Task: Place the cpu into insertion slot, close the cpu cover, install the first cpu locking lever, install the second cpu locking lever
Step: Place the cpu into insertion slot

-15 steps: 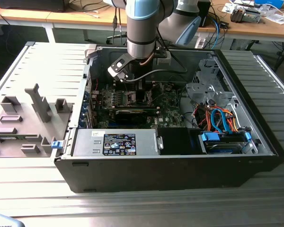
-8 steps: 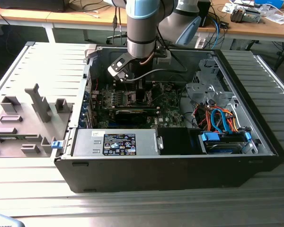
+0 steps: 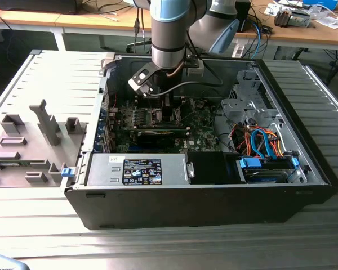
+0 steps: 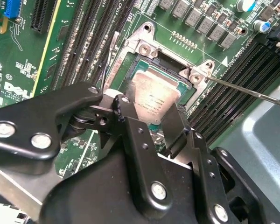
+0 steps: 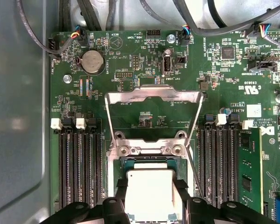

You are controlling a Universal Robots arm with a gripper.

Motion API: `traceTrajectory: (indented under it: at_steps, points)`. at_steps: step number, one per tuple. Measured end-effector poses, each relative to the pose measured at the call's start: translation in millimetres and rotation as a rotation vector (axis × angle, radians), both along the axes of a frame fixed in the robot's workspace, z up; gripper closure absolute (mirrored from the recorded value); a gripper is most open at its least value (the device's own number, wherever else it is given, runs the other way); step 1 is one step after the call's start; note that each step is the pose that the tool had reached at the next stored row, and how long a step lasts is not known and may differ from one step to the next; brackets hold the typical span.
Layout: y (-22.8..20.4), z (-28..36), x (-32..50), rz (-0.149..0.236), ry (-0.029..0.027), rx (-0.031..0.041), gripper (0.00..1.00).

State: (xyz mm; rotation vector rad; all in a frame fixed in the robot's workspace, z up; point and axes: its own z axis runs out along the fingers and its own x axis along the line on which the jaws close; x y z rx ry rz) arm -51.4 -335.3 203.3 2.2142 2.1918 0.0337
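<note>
The gripper (image 5: 150, 184) had its two black fingers (image 5: 121, 189) drawn in against opposite edges of the cpu (image 5: 150, 200), with the chip filling the gap between them. In both wrist views the pads looked pressed to those edges, so the grip read as clamped on the chip rather than standing free of it. The same hold showed in the second wrist view, where the gripper (image 4: 151, 112) straddled the cpu (image 4: 154, 95).

The cpu lay flat between the fingertips, directly over the slot (image 5: 144, 161). Whether it was fully seated or a little above it could not be told.

The chip is probably light, stiff and smooth-faced, and likely fragile on its underside. The bare side edges are the sensible place to take it, squarely and with modest force, since a tilt could bind it in the slot.

Just beyond the fingertips the cover (image 5: 154, 94) was swung back, open, past the slot's hinge. A thin lever (image 4: 252, 91) ran out to one side of the gripper. Long memory slots (image 5: 79, 168) flanked it on both sides.
</note>
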Motion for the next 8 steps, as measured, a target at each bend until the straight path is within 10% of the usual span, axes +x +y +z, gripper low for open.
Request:
traceTrajectory:
  at_steps: [8]
  points:
    - [0.7, 8.3, 0.1, 0.001, 0.0000, -0.0007, 0.54]
